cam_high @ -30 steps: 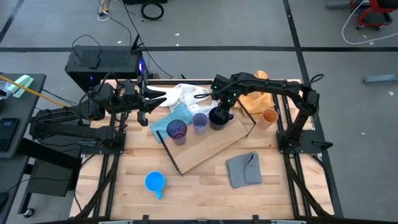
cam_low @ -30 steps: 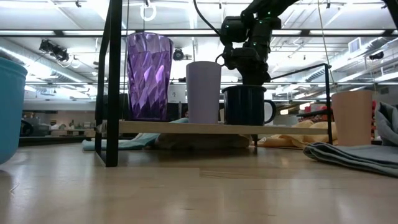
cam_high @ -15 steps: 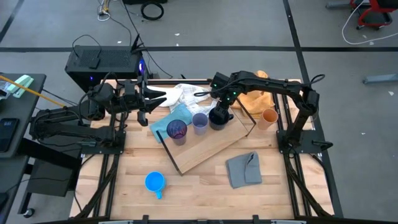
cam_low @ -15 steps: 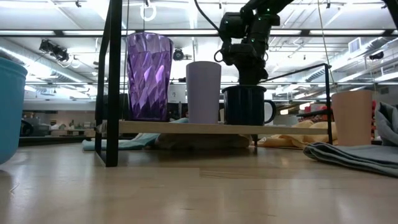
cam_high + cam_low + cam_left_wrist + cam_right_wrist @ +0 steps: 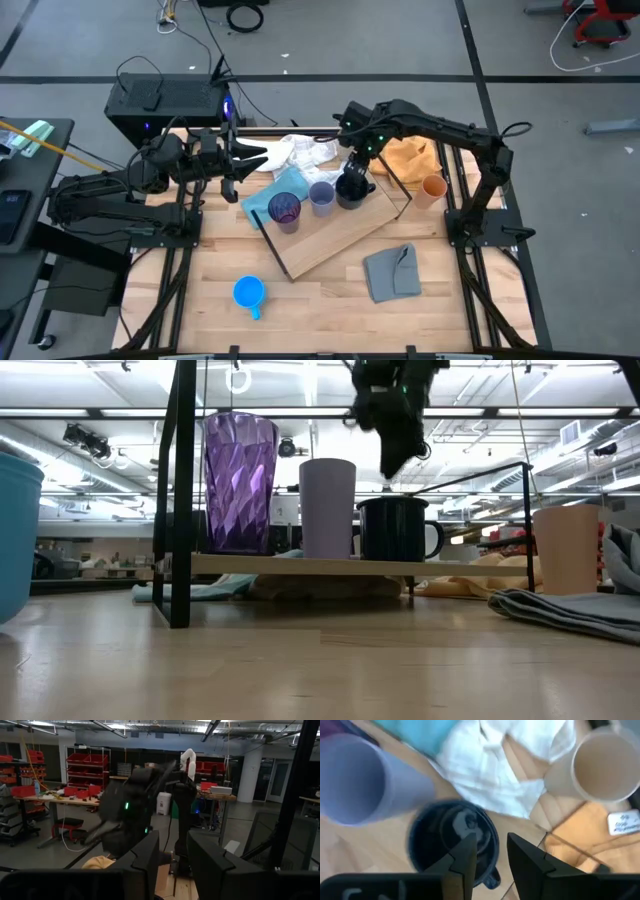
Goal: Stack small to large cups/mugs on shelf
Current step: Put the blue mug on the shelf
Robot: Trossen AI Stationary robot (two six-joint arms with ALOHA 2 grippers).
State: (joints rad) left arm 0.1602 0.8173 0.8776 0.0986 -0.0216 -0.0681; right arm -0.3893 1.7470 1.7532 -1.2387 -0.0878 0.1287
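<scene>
High view: the shelf lies askew mid-desk, carrying a row of three: purple tumbler, lavender cup, black mug. The right gripper hangs just above the mug, holding nothing, its fingers a little apart. The left gripper waits at the desk's back left edge over a white cloth; I cannot tell how its fingers stand here. The blue mug sits alone near the front left, the orange cup right of the shelf, an orange cloth behind it, a grey cloth in front.

Low view: tumbler, lavender cup and mug stand upright on the shelf board; the right gripper is clear above the mug.

Left wrist view: its fingers stand narrowly apart, empty.

Right wrist view: the fingers frame the mug below, gripping nothing; a beige cup is beyond.
</scene>
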